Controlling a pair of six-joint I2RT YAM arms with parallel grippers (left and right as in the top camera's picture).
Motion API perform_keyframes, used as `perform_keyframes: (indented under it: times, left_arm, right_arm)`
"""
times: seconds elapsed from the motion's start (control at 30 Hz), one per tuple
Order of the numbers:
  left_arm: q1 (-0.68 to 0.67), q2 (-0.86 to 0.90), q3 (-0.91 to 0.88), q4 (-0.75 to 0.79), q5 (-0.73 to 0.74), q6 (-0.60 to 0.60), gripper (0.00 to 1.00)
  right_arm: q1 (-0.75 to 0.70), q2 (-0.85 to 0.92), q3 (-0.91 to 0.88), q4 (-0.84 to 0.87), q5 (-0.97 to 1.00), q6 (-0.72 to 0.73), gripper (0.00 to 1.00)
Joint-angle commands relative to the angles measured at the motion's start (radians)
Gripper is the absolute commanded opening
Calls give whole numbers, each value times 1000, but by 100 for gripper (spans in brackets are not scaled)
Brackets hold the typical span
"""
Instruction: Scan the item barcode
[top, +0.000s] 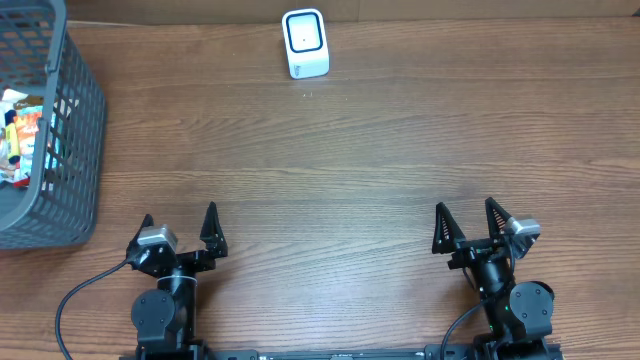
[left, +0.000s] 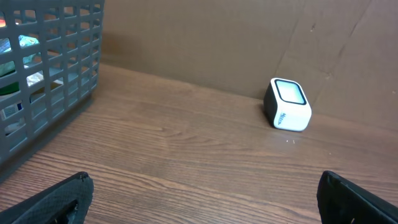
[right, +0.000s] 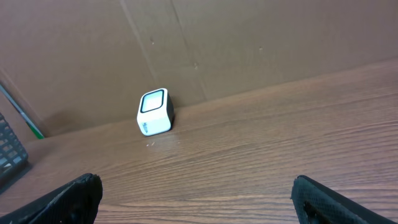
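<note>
A grey mesh basket (top: 70, 150) stands farthest left, ahead of the left gripper (top: 180, 215) and out to its left side, well apart from it. Inside lie the packaged items (top: 20, 130), colourful wrappers seen through the mesh; their barcodes cannot be made out. In the left wrist view the basket wall fills the upper left corner, with green and white packaging showing behind the bars.

The left gripper is held well above the near edge of the wooden table (top: 350, 170), its jaws spread as wide as they go and nothing between them. Its two dark fingers (left: 62, 199) show only at the bottom corners of its own camera, with bare wood between them.

The scanner (top: 305, 43), a small white box with a dark-rimmed window on its upper face, stands at the far edge of the table. It is well ahead of the left gripper and off to that gripper's right. From the right gripper (top: 466, 206) it lies well ahead and to the left. It stands close to the brown cardboard wall (right: 249, 43) that backs the table.

The right gripper is held well above the table's near edge, level with the left one and well apart from it. Its jaws also stand fully apart and hold nothing. Its fingertips (right: 74, 193) appear at the lower corners of the right wrist view, over bare wood.
</note>
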Motion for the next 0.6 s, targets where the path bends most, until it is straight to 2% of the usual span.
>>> perform_keyframes:
  times: [0.0,0.13,0.3,0.37,0.57]
  left_arm:
    - [-7,-6,-3,3,-11,20,100]
    - [-6,-6,-3,16,-61,23,100]
    - [-6,-6,9,120,146,18,100]
    - [-6,-6,45,169,167,-5,100]
    - [-6,-3,260,138,248,-37,100]
  right_arm:
    - [-8,-6,-11,6,12,1,100]
    - [-8,-6,-11,6,11,1,100]
    - [-8,-6,-11,6,12,1,100]
    - [-8,-6,-11,6,12,1,100]
    - [-8,-6,-11,6,12,1,100]
